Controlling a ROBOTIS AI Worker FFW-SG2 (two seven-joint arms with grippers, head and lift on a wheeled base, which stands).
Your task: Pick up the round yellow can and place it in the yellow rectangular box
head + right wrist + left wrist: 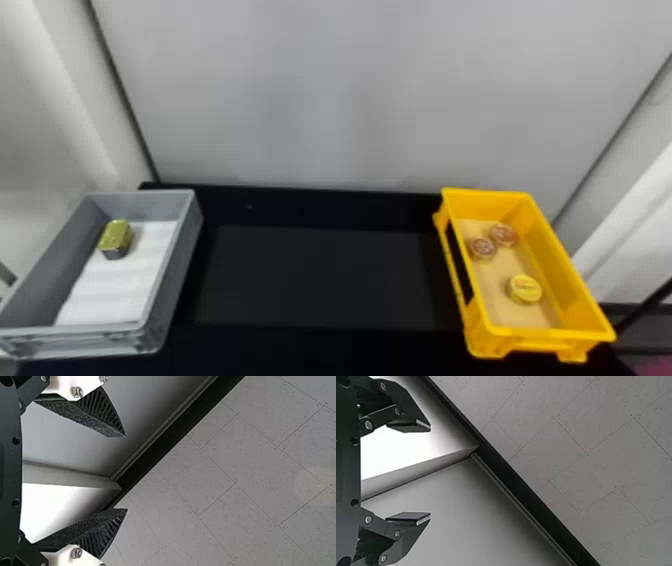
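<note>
Spotted the round yellow can (526, 288) inside the yellow rectangular box (575, 280), toward the near end, closer to the right wall, with more open floor on the left! Counted two reddish cans (482, 248) farther in. Lay flat, round face up, short axis upright, in a box stretching lengthwise away and slanting left. Could hardly make out the face's markings; lost the near inner wall behind its rim. Saw left gripper (430, 472) and right gripper (126, 473) both released, jaws spread wide.
</note>
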